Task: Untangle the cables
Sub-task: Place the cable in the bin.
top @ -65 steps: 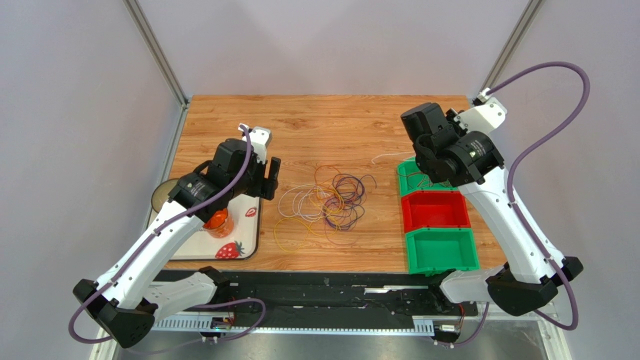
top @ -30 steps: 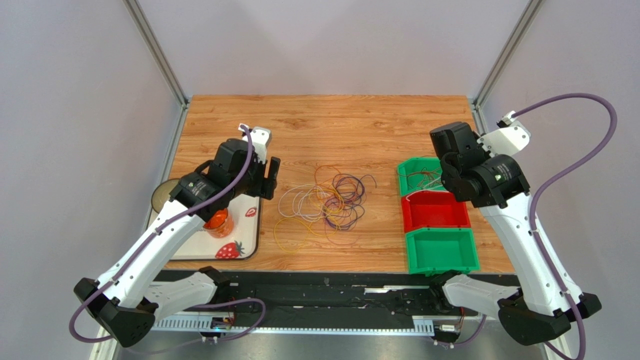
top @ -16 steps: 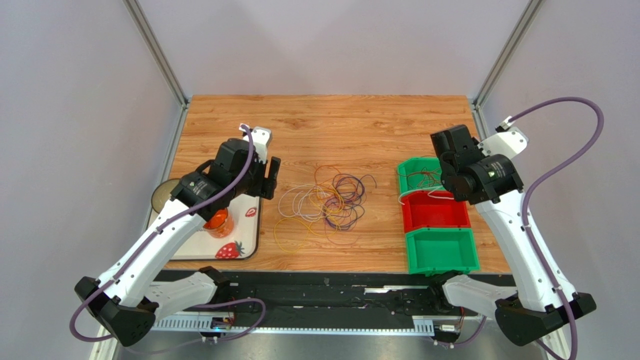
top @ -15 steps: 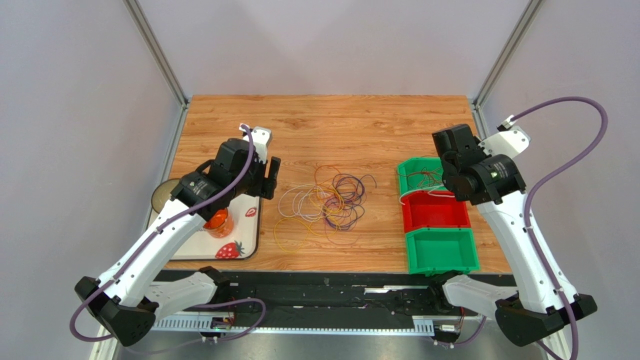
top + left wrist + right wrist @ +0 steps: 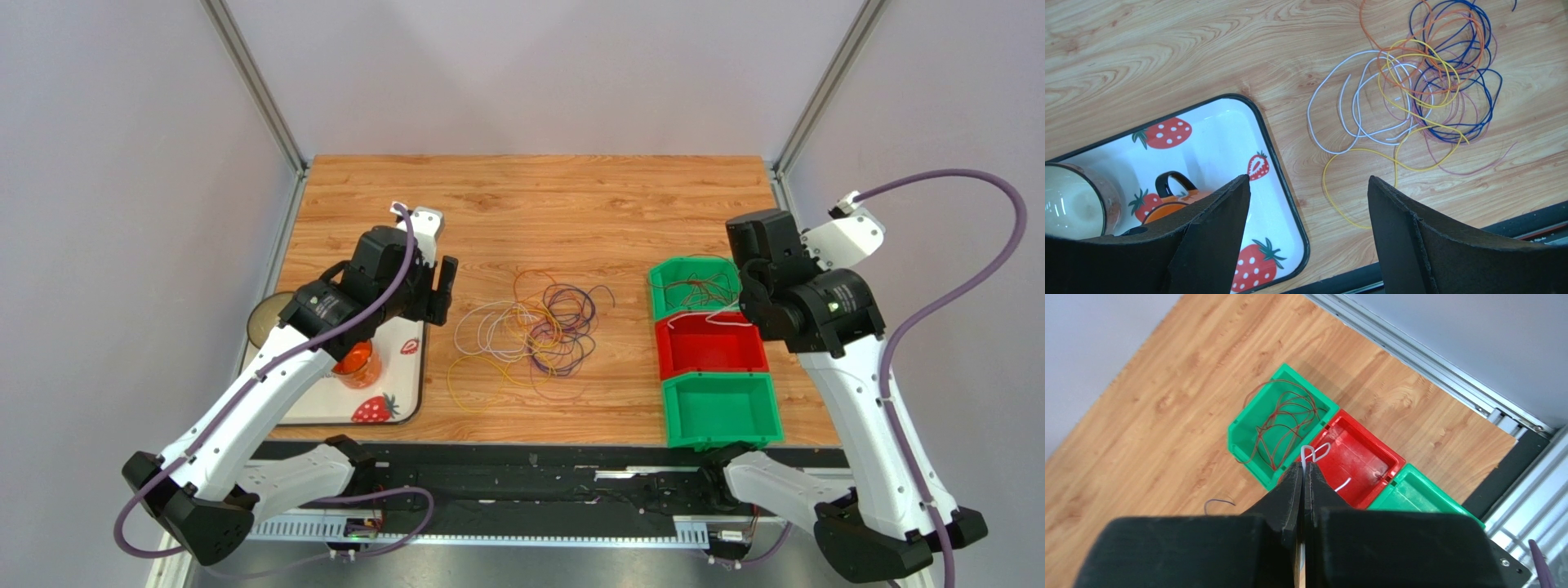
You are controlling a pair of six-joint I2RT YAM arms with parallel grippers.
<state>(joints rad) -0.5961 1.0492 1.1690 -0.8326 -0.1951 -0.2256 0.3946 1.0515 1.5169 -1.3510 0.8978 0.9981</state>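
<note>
The cables (image 5: pixel 534 328) lie in a loose tangle of purple, orange, yellow and white loops at the table's middle; the left wrist view shows the cables (image 5: pixel 1413 79) up and to the right of the fingers. My left gripper (image 5: pixel 444 288) hovers at the tangle's left edge, above the tray rim, and this left gripper (image 5: pixel 1308 184) stands wide open with nothing between its jaws. My right gripper (image 5: pixel 1303 467) is shut on a thin white cable (image 5: pixel 1315 452). That cable loops out past the tips and dangles over the red bin (image 5: pixel 1364 459). From above, the right gripper (image 5: pixel 745 304) hangs over the bins.
Three bins stand in a row at the right: a far green bin (image 5: pixel 693 288) holding brown wire loops (image 5: pixel 1284 416), the red bin (image 5: pixel 718 355), and a near green bin (image 5: pixel 724 410). A strawberry-print tray (image 5: pixel 415 374) at the left carries an orange cup (image 5: pixel 356 364).
My right arm has swung right and toward the near edge with the white cable, from over the far green bin to over the red one. The left arm has not moved.
</note>
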